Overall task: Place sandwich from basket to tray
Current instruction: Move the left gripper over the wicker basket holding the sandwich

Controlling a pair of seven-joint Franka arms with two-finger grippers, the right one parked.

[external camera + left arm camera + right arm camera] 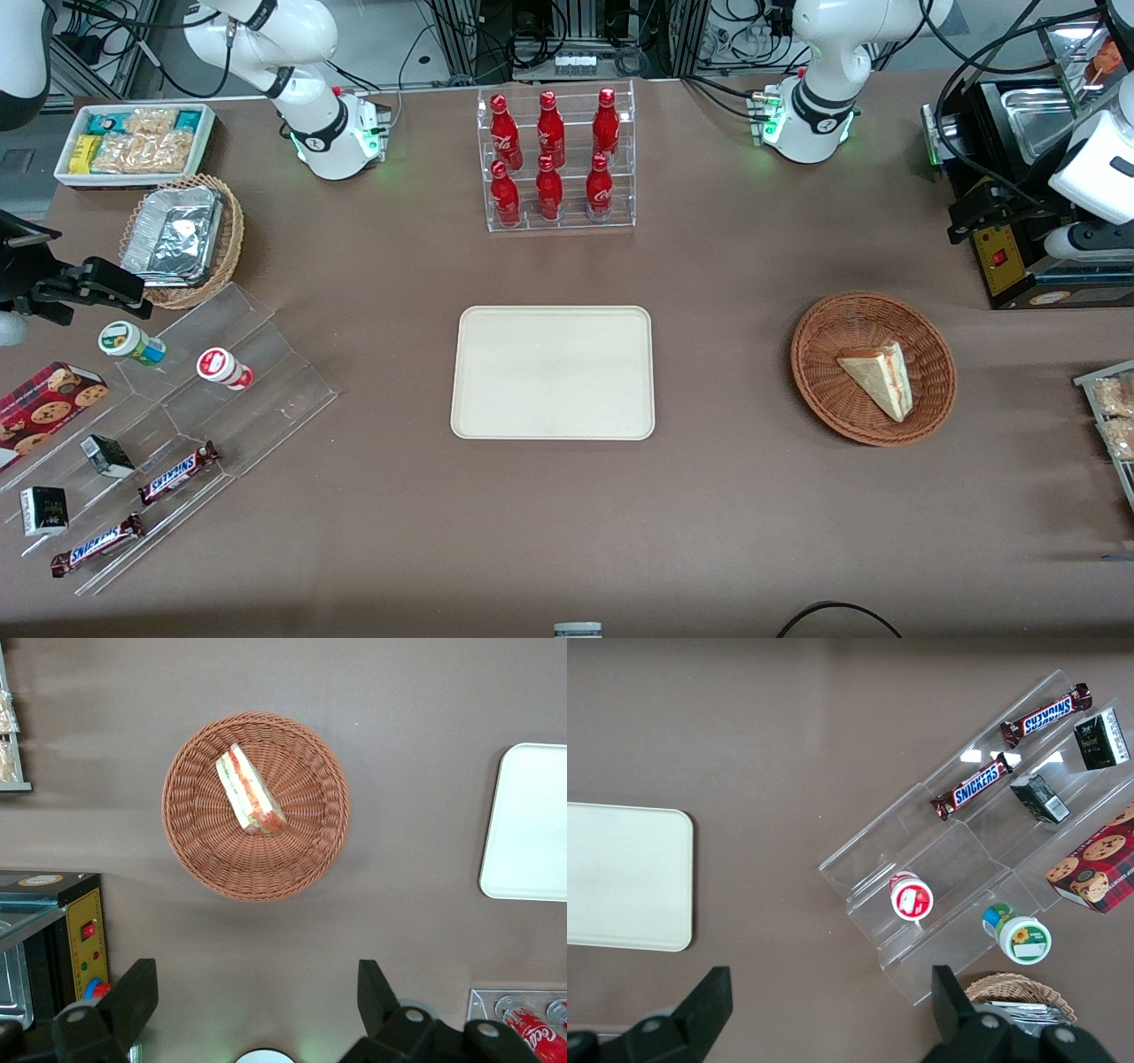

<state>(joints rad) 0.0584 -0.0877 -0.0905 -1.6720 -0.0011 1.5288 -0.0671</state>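
So the sandwich is sitting in the reddish wicker basket, toward the working arm's end of the brown tabletop, filling edge showing. The cream tray lies flat mid-tabletop, well apart from the basket, nothing on it. The claw hangs high above the basket, fingers spread wide, gripping nothing, nowhere near touching the sandwich.
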